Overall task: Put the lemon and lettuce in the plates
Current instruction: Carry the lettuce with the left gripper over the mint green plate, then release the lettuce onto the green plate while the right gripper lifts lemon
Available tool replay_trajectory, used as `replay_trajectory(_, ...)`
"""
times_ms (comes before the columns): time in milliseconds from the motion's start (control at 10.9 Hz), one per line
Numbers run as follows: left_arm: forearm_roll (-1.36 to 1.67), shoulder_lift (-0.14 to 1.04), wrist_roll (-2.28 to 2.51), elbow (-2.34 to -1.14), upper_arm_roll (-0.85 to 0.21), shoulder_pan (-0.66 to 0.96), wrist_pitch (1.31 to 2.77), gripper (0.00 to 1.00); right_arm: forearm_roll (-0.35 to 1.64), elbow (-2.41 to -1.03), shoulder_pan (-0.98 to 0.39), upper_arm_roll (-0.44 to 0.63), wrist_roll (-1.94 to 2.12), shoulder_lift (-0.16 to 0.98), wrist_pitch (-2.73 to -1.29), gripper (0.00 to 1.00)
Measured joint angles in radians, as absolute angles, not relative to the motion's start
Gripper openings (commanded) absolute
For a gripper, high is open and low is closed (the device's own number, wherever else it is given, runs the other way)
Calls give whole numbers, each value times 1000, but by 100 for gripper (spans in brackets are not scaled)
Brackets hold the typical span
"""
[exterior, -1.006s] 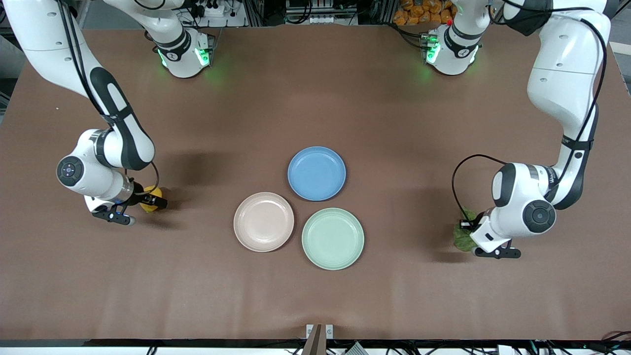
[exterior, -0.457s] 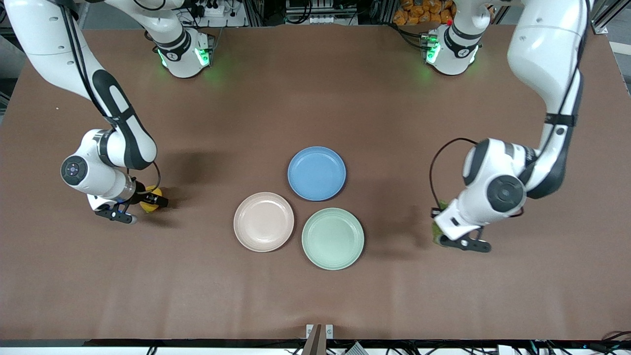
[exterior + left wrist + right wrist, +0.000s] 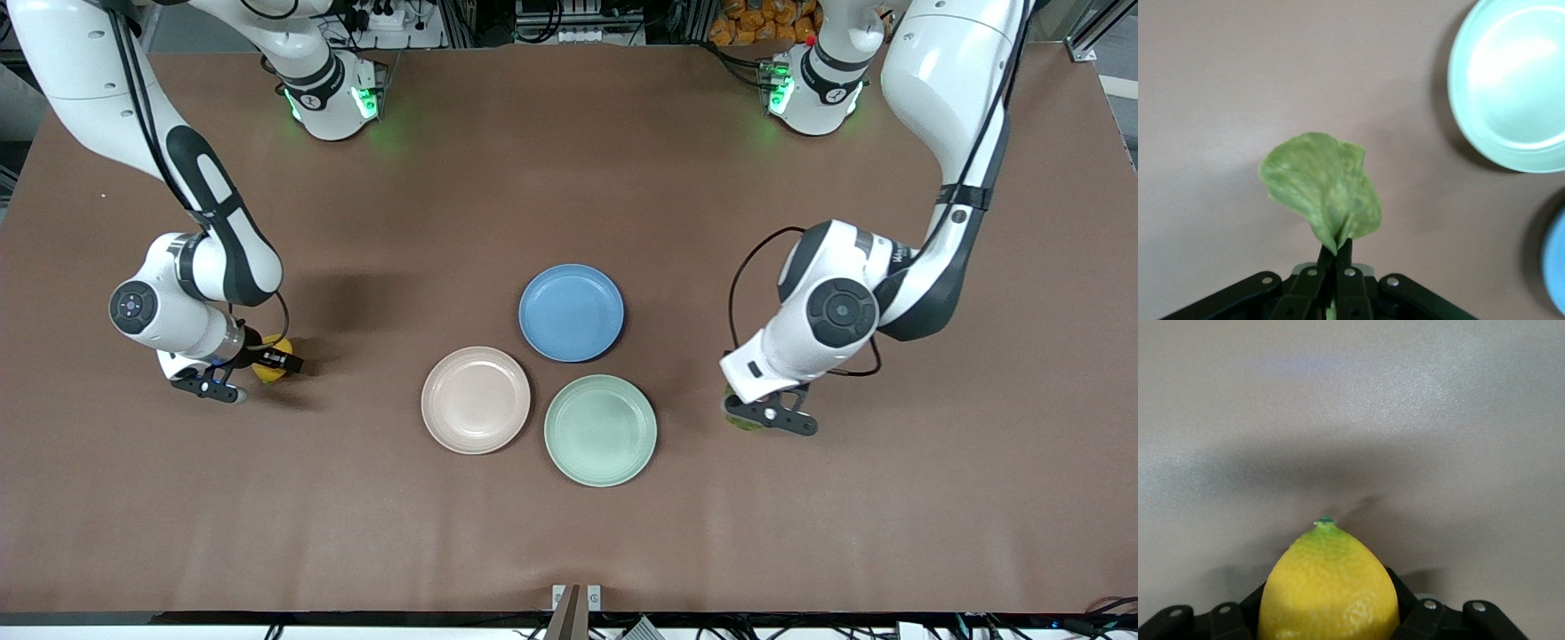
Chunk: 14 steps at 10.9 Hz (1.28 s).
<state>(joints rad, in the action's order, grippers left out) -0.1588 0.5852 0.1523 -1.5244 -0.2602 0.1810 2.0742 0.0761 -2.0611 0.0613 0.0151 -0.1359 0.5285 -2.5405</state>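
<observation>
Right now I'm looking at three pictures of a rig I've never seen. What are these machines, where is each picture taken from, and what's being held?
Two white robot arms work at a brown table. The wide picture looks down from across it; the two close-ups come from cameras on each wrist. Three plates sit mid-table: pink plate, mint green plate, blue plate. The left end effector pinches the lettuce above the table beside the green plate. The right end effector is shut on the lemon, toward its end.

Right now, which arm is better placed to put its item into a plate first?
Left. The left gripper is shut on the lettuce, lifted, beside the mint green plate. The right gripper grips the lemon, at table level toward the right arm's end.
</observation>
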Motion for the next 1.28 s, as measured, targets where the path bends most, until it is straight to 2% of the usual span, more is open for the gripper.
replay_trajectory(274, -159, 596, 158, -1506, -292, 227, 2128, 0, 76, -2049, 64, 15, -136, 528, -2526, 44)
replay_trajectory(1006, -159, 795, 196, -1487, -312, 337, 2560, 0, 77, -1937, 65, -2, -156, 524, -2372, 40)
replay_trajectory(1098, -159, 815, 213, -1486, -313, 346, 2596, 35, 77, -1903, 62, -9, -173, 523, -2332, 40)
replay_trajectory(1189, -159, 827, 224, -1485, -312, 350, 2613, 99, 77, -1872, 61, -19, -186, 522, -2304, 40)
replay_trajectory(1280, -159, 831, 232, -1481, -312, 350, 2618, 100, 77, -1849, 59, -33, -190, 522, -2294, 40)
